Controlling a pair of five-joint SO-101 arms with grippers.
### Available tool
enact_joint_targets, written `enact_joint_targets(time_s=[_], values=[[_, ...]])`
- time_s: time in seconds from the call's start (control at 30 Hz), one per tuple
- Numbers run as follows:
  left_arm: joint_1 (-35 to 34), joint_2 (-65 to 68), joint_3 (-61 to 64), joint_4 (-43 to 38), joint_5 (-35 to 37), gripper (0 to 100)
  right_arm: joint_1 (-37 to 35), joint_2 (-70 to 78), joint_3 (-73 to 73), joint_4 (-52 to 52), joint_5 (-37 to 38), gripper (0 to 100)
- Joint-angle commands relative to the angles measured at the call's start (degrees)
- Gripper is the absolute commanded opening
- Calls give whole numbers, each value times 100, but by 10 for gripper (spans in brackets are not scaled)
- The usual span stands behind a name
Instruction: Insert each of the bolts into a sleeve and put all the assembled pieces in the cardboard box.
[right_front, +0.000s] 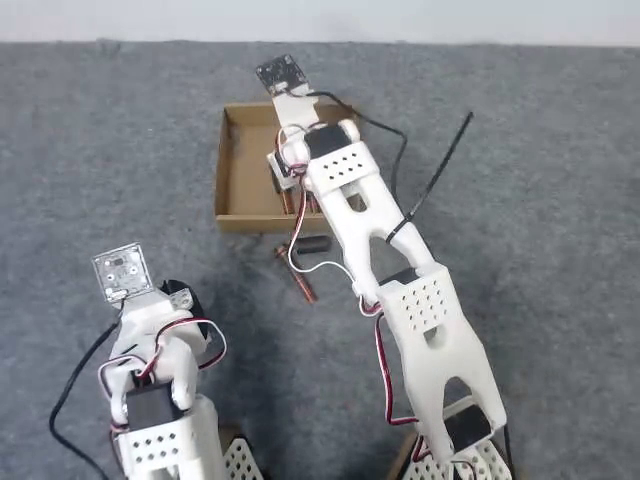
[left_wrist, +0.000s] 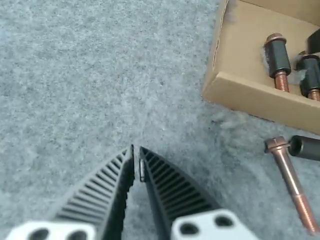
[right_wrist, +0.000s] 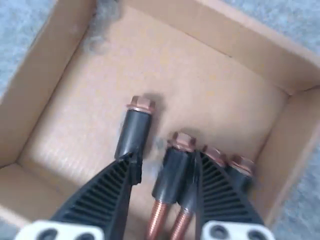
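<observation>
Step in hand: drop-off at the cardboard box (right_wrist: 60, 65). The right gripper (right_wrist: 165, 162) hung inside it among the finished pieces, so I read this as the end of a placing move.
Right gripper: the jaws stood well apart. One assembled piece (right_wrist: 175, 167) lay on the box floor between them, and nothing looked clamped.
In the box: a second assembly (right_wrist: 136, 127) lay just beside one finger. Two more bolt heads (right_wrist: 215, 156) peeked out past the other finger, so four in all, as far as I could count.
Left to do: one loose bolt (left_wrist: 290, 177) and one loose sleeve (left_wrist: 306, 148) lay on the grey carpet (left_wrist: 100, 75). They were just outside the box's near wall, the bolt head right beside the sleeve's end, and they were not joined.
Next move, my call: lift the right arm clear of the box without nudging the pieces. Then each arm takes one of the loose pair, and the shank has to line up square with the sleeve's bore.
Right arm pose: stretched far forward from its base, with the wrist dipped over the box's near wall.
Left arm pose: folded back close to its base, well apart from the box. The left gripper (left_wrist: 136, 152) pointed down at bare carpet, its jaws all but closed with a thin slit between them, and it held nothing.
Risk: the bolt looked likely to roll on the carpet if caught off-centre.
</observation>
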Motion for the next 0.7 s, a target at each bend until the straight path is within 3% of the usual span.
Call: enact_joint_targets(time_s=[0.0,0.23,0.33,0.43,0.67], values=[[-18,-114,-75,26,-88,11,66,-189,-1204,813,-62,140],[-18,-114,-75,26,-88,11,22,-127,-3068,2967,-62,140],[-18,-114,-75,26,-88,11,145,-198,-3305,3046,-62,117],[-18,-114,-75,26,-88,11,338,-251,-3358,3046,-62,2],[-18,-114,-75,26,-88,11,576,-347,-3341,3073,-79,36]])
